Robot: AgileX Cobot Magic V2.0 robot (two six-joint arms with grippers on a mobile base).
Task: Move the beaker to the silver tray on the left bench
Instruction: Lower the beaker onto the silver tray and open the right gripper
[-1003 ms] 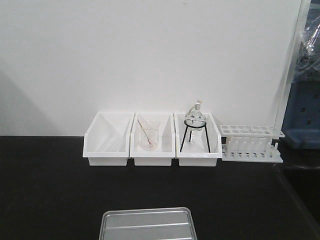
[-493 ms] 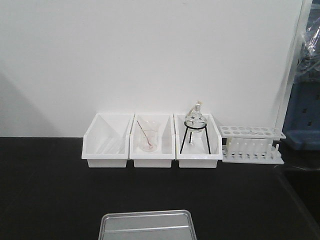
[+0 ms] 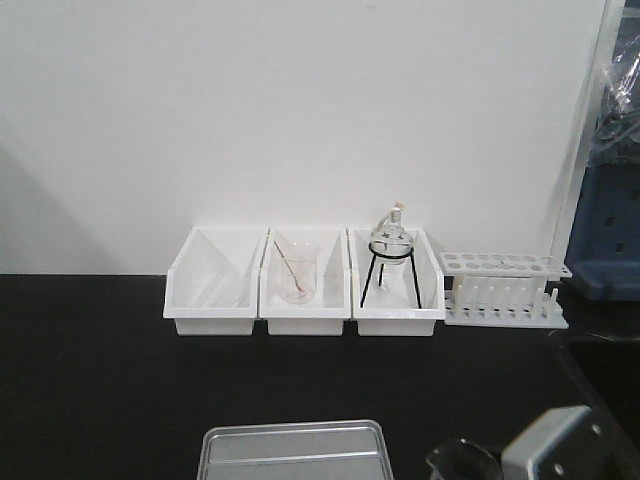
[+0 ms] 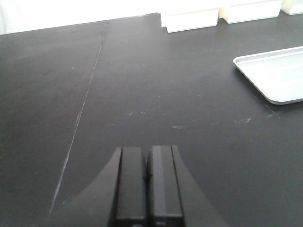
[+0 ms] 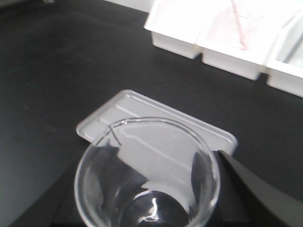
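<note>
Two grippers are showing. The left gripper (image 4: 147, 158), jaws pressed together, is hanging over the left part of the black surface (image 3: 90, 380). The silver tray (image 3: 292, 450) is lying at the front edge. Just right of it, the right gripper (image 5: 158, 201) is pinching the beaker (image 3: 462, 462), holding it upright.

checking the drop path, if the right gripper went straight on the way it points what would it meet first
Probably something beyond the silver tray: the right gripper, holding the beaker, points nearly level over it, though depth is unclear.
</note>
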